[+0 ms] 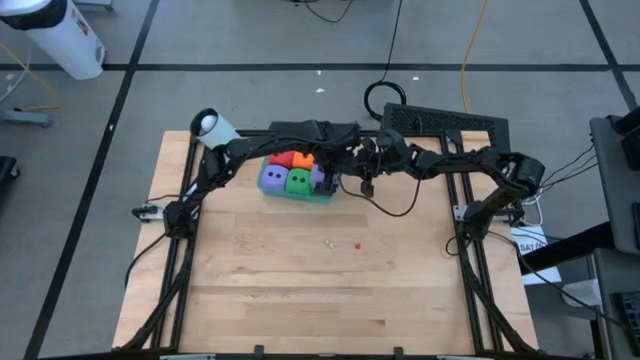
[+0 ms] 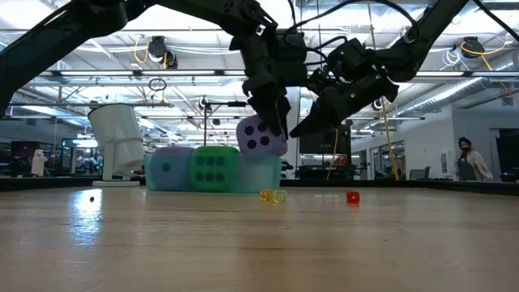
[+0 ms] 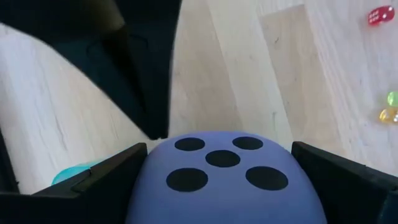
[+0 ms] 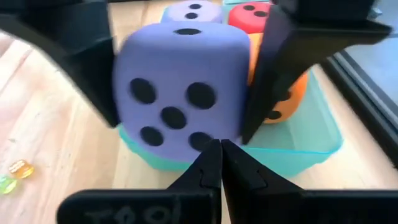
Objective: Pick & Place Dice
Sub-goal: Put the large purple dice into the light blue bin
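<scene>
Wood table (image 1: pixel 300 290): L claw (image 4: pixel 180 81) grips purple die (image 4: pixel 180 87) over tray (image 4: pixel 298 143); R claw (image 4: pixel 221 163) shut, empty.

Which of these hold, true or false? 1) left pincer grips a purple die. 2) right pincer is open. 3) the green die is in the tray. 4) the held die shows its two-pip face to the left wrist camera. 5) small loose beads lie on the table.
1) True: the left pincer has a finger on each side of the purple die, above the teal tray's edge.
2) False: the right pincer is shut, empty, fingertips together right beside that die.
3) True: the green die sits in the tray.
4) False: the face there shows five pips.
5) True: a red bead and a yellow-green pair lie on the wood.
</scene>
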`<move>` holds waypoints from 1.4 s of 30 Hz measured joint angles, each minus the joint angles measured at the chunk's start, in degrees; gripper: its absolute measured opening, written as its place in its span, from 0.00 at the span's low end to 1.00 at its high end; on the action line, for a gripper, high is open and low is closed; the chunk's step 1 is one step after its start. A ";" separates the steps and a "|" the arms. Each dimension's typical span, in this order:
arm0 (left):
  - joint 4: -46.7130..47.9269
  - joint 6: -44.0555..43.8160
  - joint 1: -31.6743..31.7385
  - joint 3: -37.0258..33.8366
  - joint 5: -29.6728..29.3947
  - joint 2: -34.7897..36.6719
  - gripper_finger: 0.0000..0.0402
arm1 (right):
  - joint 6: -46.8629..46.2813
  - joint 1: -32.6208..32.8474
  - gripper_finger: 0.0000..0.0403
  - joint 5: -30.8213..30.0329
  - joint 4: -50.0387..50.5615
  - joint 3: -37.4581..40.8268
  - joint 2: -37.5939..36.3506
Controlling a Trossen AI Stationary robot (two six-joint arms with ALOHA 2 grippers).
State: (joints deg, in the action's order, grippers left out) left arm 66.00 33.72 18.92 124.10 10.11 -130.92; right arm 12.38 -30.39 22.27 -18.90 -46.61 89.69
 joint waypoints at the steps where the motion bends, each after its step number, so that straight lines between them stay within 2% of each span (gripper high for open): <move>1: 0.00 -0.28 -0.01 -0.61 -0.07 0.13 0.99 | 0.01 0.34 0.00 0.01 0.23 0.01 -0.02; 12: 0.23 -0.43 -0.51 -3.11 -1.14 0.68 0.99 | 0.67 3.07 0.00 -0.75 2.14 0.05 -0.03; 27: 0.07 0.44 -0.79 -3.20 -2.01 2.76 1.00 | 2.78 6.38 0.00 -1.69 -2.05 0.09 -0.05; 36: -0.31 3.25 -0.79 -3.17 5.21 2.84 0.99 | 12.84 6.00 0.00 -0.98 4.84 0.02 -0.09; 42: -0.55 4.33 -0.32 -3.07 7.85 2.94 0.99 | 13.98 5.70 0.00 -1.62 0.79 3.71 -0.07</move>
State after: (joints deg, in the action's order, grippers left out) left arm 65.45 38.05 18.60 121.03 17.96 -127.98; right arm 26.36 -24.69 20.65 -18.11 -42.90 89.62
